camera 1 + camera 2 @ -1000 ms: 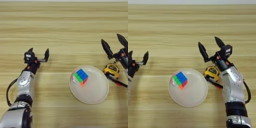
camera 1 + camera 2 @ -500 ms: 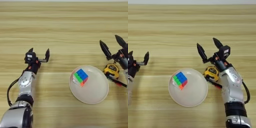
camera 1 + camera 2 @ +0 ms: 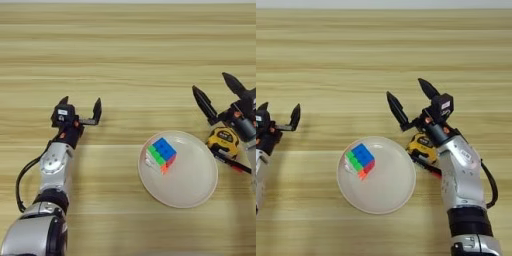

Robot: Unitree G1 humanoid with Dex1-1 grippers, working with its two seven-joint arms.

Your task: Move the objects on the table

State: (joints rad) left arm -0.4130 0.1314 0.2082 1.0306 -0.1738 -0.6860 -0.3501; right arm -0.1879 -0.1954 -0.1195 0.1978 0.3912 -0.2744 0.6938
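Table: wide light-wood table (image 3: 125, 50), pale planks running sideways, grain pretty visible. Most of it is bare.

Plate: shallow white plate (image 3: 396, 197) sitting right of centre. It holds just one thing.

Puzzle cube: the little multicoloured puzzle cube (image 3: 161, 154) is inside the plate, toward its upper left, resting flat. I'd guess it's light hard plastic with smooth faces, so it could slip; pinch two opposite flat faces, not the corners.

Tape measure: yellow-and-black tape measure (image 3: 422, 145) is just off the plate's right rim, touching it or nearly so. Probably the heaviest item here, chunky and rigid. Grab across the flat sides of the case.

Pen: slim red-and-black pen (image 3: 231, 163) lies at a slant below and right of the tape measure, partly tucked under the right arm. It's thin and will likely roll, so take it mid-barrel, square on.

Screwdriver: can't spot one in either view.

Right gripper: right gripper (image 3: 409, 104) sits just above the tape measure, fingers spread wide with nothing between them. Doesn't look lined up to come down on the tape measure, but that's my guess.

Left gripper: left gripper (image 3: 80, 107) is way over on the left, well apart from everything, fingers also spread and holding nothing. Seems idle.
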